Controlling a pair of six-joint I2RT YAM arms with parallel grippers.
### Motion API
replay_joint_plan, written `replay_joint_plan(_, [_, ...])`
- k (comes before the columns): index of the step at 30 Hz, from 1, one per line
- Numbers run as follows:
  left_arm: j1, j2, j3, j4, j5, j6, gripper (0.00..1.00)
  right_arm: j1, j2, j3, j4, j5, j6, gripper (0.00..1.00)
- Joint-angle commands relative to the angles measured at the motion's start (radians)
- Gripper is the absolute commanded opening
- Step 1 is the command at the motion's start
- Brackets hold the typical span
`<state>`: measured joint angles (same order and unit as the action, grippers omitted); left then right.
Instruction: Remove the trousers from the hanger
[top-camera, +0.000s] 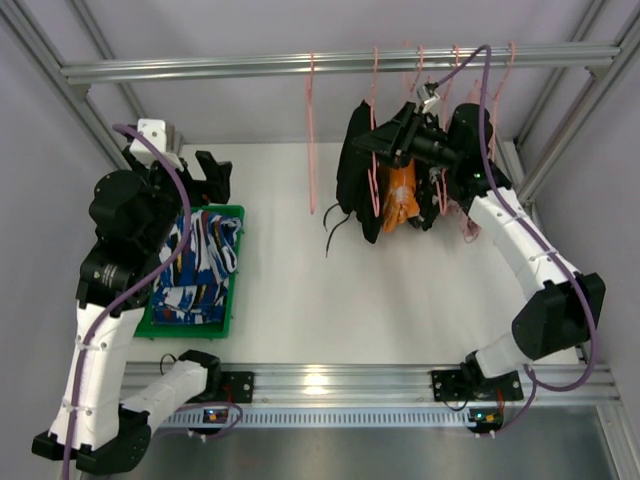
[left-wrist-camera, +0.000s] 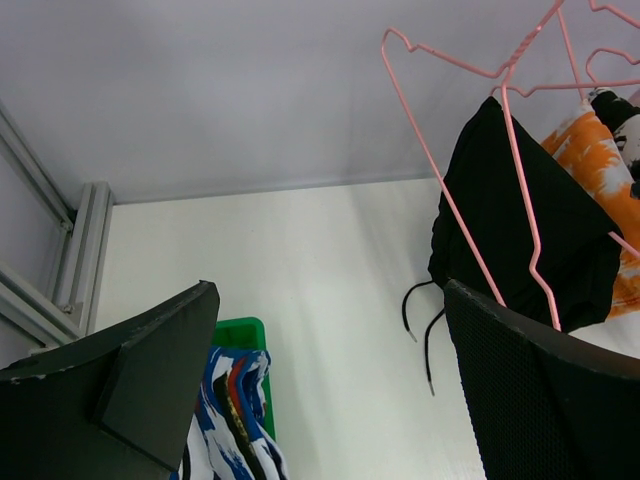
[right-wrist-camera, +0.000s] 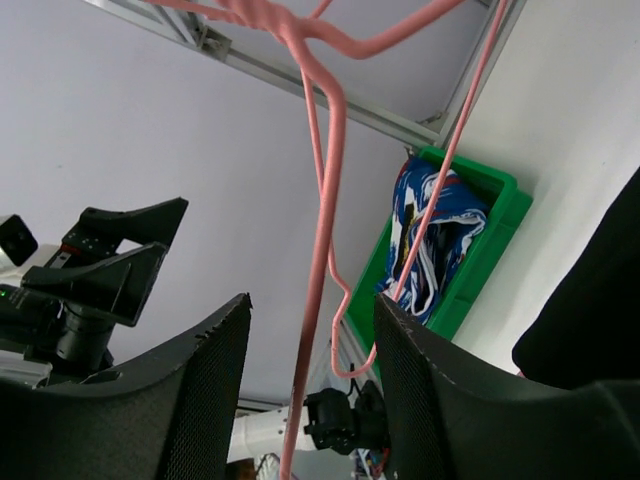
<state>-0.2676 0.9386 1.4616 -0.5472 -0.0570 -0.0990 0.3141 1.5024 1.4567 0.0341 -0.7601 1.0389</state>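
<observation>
A white tabletop (top-camera: 300, 290) carries a green bin (top-camera: 236, 285), set flat near its left edge with the long side running front to back. Bunched inside the bin and filling most of it are the blue trousers (top-camera: 195, 270) with a white-and-dark print. An aluminium rail (top-camera: 330, 380) runs along the tabletop's near edge, with the left arm's base (top-camera: 235, 386) and the right arm's base (top-camera: 450, 384) bolted to it.

We see our left arm (top-camera: 95, 355) and right arm (top-camera: 520, 245): white links, black joints, purple cables (top-camera: 486, 90), and black mesh-textured fingers (right-wrist-camera: 200, 400).
</observation>
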Motion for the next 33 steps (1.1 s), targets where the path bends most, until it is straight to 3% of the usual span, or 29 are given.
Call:
replay_joint_plan(1, [0.007,0.000,-0.006,0.027,0.014,-0.013,0.99,0.020,0.009,-0.019,0.148,0.002,0.079,0.51])
replay_joint_plan(11, [0.007,0.003,-0.021,0.033,0.019,-0.019,0.99,0.022,0.007,-0.041,0.214,-0.033,0.174,0.28])
replay_joint_plan(18, [0.007,0.005,-0.023,0.035,0.020,-0.027,0.99,0.020,-0.010,-0.032,0.208,-0.039,0.181,0.00])
replay_joint_plan(33, [0.007,0.006,-0.027,0.044,0.022,-0.013,0.99,0.016,-0.056,-0.016,0.457,-0.053,0.240,0.00])
